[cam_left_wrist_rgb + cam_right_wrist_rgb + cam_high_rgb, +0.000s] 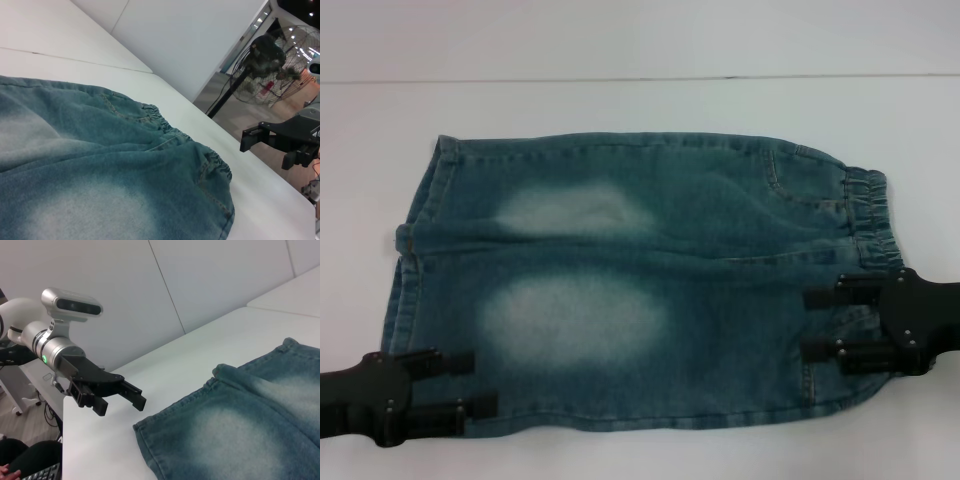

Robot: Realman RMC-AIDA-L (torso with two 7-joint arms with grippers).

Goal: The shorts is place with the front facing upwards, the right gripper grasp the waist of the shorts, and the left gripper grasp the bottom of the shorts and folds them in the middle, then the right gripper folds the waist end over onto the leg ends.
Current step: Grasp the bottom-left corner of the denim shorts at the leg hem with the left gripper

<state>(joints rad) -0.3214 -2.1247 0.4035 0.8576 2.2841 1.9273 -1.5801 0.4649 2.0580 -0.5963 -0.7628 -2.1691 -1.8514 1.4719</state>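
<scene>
Denim shorts point(640, 290) are lying flat on the white table point(620, 110), long axis running across the robot, waist point(872, 215) pointing right and leg ends point(415, 255) pointing left. Over the near left hem, the left gripper point(460, 384) is hovering with jaws spread; the right gripper point(835, 322) is hovering spread by the waist. No writing is showing.

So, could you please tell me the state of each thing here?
shorts: spread flat, unfolded, front up, on the table
left gripper: open, at the near leg hem
right gripper: open, at the waistband end
fan: standing in the background
</scene>
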